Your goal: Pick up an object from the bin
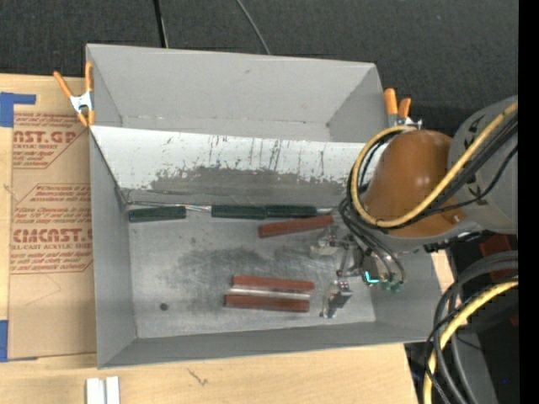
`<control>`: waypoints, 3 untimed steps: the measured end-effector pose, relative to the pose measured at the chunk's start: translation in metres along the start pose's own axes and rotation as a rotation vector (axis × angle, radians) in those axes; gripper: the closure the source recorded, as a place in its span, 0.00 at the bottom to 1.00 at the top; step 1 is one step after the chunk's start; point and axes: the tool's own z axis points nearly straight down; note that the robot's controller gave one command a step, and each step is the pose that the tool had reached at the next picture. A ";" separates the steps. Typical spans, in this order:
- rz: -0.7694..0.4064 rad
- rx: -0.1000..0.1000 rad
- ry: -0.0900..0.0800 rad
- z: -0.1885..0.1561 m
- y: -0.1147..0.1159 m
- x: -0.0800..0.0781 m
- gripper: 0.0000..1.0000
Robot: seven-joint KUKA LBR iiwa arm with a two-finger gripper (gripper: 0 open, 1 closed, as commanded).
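Reddish-brown and flat, the front brown bar (265,303) lies on the floor of the grey metal bin (227,91), close to its near wall and right of the middle. It is a long, narrow strip with squared ends. The second brown bar (271,284), of the same colour and shape, lies just beyond it and parallel, with a narrow pale, silvery strip between the two along their length. The claw (333,303) is low in the bin's near right corner, just beside the right ends of this pair. Whether it is wide or narrow cannot be told, and nothing can be seen held in it. Behind it rise the arm's rounded orange cover (408,179) and loops of yellow and black cables (364,171). Farther off, a tilted brown bar (295,225) lies slanted near the foot of the far sloping wall, its right end toward the arm. Beside it a long green bar (263,212), dark and slim, runs along that foot, and a short green bar (156,214) lies to its left, well apart. The bin's floor is scuffed and streaked with dark marks, and a small dark spot (164,307) sits near the left.
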 end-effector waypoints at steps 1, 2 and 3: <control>0.000 0.000 -0.002 0.000 0.000 -0.001 0.00; -0.043 0.000 -0.007 0.073 0.027 -0.023 1.00; -0.043 0.000 -0.008 0.073 0.027 -0.023 1.00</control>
